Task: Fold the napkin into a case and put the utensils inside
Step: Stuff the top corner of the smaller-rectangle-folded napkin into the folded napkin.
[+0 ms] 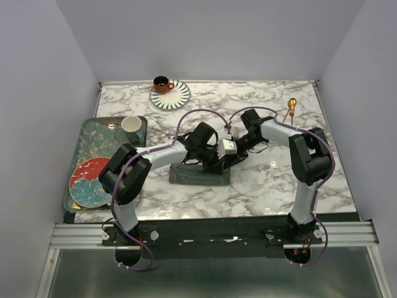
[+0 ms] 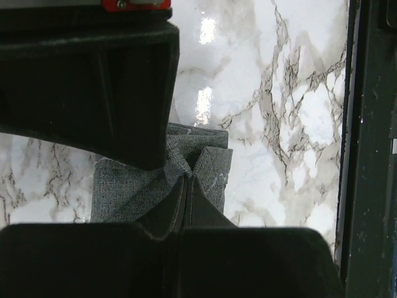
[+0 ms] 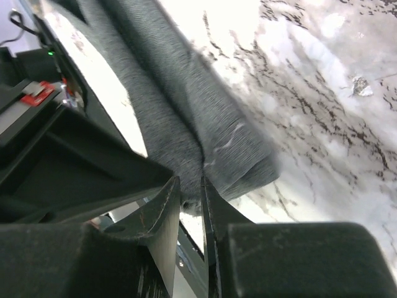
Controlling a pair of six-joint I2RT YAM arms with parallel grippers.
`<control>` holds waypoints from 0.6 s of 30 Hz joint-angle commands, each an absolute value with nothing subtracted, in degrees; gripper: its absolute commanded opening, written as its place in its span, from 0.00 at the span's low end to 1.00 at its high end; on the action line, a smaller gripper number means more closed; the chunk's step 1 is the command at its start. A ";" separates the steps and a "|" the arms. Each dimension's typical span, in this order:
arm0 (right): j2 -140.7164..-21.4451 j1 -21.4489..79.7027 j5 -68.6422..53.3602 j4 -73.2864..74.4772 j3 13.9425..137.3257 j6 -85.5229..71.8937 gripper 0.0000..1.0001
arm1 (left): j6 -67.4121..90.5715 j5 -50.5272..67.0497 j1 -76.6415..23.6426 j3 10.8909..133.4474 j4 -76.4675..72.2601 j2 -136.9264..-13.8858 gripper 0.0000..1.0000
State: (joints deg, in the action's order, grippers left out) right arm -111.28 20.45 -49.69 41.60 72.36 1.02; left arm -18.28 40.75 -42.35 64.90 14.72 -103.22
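Marble table (image 1: 260,186) fills your top view. At 9 o'clock sits a patterned tray (image 1: 93,139) holding a plate (image 1: 91,180) and a white cup (image 1: 131,124). Dead centre is the napkin (image 1: 192,176), already folded into a long narrow strip.

Over its 3 o'clock end, your left gripper (image 2: 186,181) has its jaws pressed together, pinching a gathered peak of cloth. Your right gripper (image 3: 191,186) is at the strip's edge with its jaws a narrow slit apart. Cloth runs toward the slit, but you can't tell if it's gripped.

Risks: lift on that left pinch and the folds could open, or the whole strip could drag sideways. With the grippers this close, their fingers could knock together.

At 12 o'clock is a striped saucer (image 1: 180,98) with an orange cup (image 1: 162,83), not part of your job. At 2 o'clock two gold utensils lie well apart from the napkin, not yet inside. They're close to the far edge, so a clumsy reach could push them off.
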 commanded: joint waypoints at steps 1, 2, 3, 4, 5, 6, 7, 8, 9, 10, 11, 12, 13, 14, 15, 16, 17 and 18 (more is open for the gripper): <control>-114.78 21.62 -46.15 40.96 74.09 0.97 0.27 | -15.65 38.76 -43.42 62.76 11.17 -100.90 0.00; -115.31 22.06 -45.88 41.04 74.35 0.97 0.27 | -15.38 38.41 -43.50 62.49 10.81 -100.90 0.00; -116.01 22.06 -45.10 41.13 74.62 1.05 0.27 | -14.95 38.32 -43.51 62.40 10.55 -100.90 0.00; -116.89 22.23 -44.83 41.13 74.71 1.23 0.27 | -14.25 38.23 -43.51 62.23 10.46 -100.99 0.00; -117.42 22.32 -44.48 41.13 74.71 1.40 0.27 | -13.72 38.15 -43.51 62.23 10.46 -101.07 0.00; -117.77 22.41 -43.34 41.05 74.79 1.58 0.27 | -13.01 38.06 -43.51 62.14 10.46 -100.90 0.00; -118.38 22.41 -42.81 41.04 74.88 1.84 0.27 | -12.14 38.14 -43.51 61.88 10.89 -100.64 0.00; -118.65 22.41 -42.28 41.04 74.97 2.11 0.27 | -11.52 38.06 -43.51 61.70 11.25 -100.46 0.00; -118.74 22.41 -41.49 41.04 75.06 2.46 0.27 | -10.82 38.14 -43.42 61.53 11.42 -100.28 0.00; -118.74 22.41 -41.05 41.04 74.97 2.98 0.27 | -10.03 38.23 -43.16 61.09 12.30 -100.11 0.00; -118.65 22.41 -40.70 41.04 74.88 3.34 0.27 | -8.45 38.32 -42.98 60.82 12.74 -100.02 0.00; -118.48 22.41 -40.26 40.96 74.80 3.60 0.27 | -7.57 38.41 -42.37 60.56 13.09 -100.11 0.00; -118.39 22.41 -40.17 40.96 74.71 4.13 0.27 | -6.86 38.67 -42.10 59.86 13.70 -100.11 0.00; -117.95 22.41 -40.08 40.70 74.45 4.30 0.27 | -5.81 38.76 -41.75 59.59 14.06 -100.11 0.00; -117.69 22.41 -40.08 40.61 74.18 4.39 0.27 | -5.37 38.76 -41.40 59.42 14.41 -100.19 0.00; -117.51 22.41 -40.17 40.43 73.92 4.66 0.27 | -5.01 38.76 -41.14 59.15 14.94 -100.46 0.00; -117.34 22.41 -40.25 40.17 73.57 4.75 0.27 | -4.40 38.93 -40.78 58.98 15.03 -100.46 0.00; -116.99 22.41 -40.43 39.99 73.30 4.92 0.27 | -3.18 39.20 -40.43 58.89 15.12 -100.63 0.00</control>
